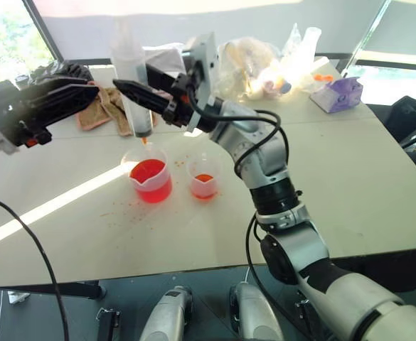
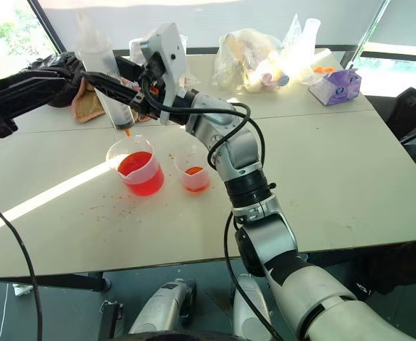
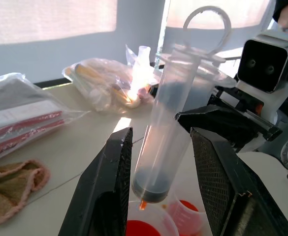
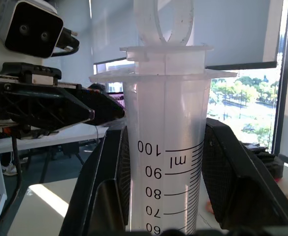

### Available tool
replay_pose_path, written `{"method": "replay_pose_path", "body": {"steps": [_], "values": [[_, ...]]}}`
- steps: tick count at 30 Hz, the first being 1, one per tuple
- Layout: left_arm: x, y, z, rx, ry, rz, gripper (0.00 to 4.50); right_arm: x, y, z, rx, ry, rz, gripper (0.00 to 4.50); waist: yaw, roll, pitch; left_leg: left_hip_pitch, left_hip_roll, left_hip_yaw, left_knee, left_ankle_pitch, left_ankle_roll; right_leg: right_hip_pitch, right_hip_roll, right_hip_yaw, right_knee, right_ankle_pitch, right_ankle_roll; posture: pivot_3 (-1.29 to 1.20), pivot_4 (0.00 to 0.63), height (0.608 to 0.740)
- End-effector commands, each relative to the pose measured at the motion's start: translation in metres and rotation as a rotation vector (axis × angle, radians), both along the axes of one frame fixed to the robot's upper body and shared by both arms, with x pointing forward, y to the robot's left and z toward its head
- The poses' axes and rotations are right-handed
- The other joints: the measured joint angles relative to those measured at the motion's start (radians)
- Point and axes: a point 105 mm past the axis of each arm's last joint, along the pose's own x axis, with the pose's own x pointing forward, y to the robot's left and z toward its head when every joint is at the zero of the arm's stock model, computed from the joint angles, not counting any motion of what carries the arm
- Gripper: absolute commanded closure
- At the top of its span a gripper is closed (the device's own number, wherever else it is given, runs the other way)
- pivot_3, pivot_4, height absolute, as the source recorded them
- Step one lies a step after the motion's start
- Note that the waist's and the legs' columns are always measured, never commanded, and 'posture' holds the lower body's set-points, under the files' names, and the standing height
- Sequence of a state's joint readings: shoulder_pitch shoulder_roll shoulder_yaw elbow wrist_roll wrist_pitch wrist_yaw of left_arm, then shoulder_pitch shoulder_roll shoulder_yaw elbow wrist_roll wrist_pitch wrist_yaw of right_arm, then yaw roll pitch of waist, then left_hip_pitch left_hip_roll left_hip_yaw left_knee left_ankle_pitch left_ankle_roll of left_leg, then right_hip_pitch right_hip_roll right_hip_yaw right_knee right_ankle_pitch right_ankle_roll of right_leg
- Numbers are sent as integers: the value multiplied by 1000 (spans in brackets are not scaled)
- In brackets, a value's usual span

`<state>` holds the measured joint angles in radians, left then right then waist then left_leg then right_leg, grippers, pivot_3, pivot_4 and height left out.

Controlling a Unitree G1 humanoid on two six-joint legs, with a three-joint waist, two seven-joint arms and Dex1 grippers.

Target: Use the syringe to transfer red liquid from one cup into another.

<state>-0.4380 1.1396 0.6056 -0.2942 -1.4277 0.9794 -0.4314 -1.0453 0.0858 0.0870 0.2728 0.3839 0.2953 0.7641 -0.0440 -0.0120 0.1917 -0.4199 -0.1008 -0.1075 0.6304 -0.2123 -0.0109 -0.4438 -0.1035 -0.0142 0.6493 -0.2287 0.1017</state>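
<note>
Fingers of my left gripper (image 3: 161,191) stand spread, apart from the syringe (image 1: 133,78). My right gripper (image 1: 138,94) pinches its barrel, upright, orange tip just above the larger cup (image 1: 149,179) of red liquid (image 1: 149,172); the smaller cup (image 1: 203,177) sits beside.

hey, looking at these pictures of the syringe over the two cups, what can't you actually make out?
- Syringe top: faint against the pale blind in both eye views.
- Lower scale marks: cut off by the lower edge in the right wrist view.
- Larger cup: cut off by the lower edge in the left wrist view.
- Contents of the plastic bags: too blurred to name.
</note>
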Motion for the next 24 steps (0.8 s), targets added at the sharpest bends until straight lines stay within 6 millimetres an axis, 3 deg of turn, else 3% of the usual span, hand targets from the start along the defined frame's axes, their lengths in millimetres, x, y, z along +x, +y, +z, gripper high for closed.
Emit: {"method": "replay_pose_path", "body": {"steps": [1,10,24], "values": [[-8,2,13,19,-47,11,2561,-9,11,-7,-8,-20,30,3070,0,0,0,1,0,0,0,0,0,0,0,0,0,0,0,0,150,734],[-11,5,6,38,-16,30,2561,-11,20,-52,-74,28,18,3070,-1,0,0,1,1,1,-1,0,-1,0,1,2,0,0,0,0,150,734],[-8,1,-19,94,48,25,2561,-6,22,-76,-105,16,-17,3070,0,0,0,3,3,1,-2,1,-2,1,3,2,0,0,-1,0,150,734]]}}
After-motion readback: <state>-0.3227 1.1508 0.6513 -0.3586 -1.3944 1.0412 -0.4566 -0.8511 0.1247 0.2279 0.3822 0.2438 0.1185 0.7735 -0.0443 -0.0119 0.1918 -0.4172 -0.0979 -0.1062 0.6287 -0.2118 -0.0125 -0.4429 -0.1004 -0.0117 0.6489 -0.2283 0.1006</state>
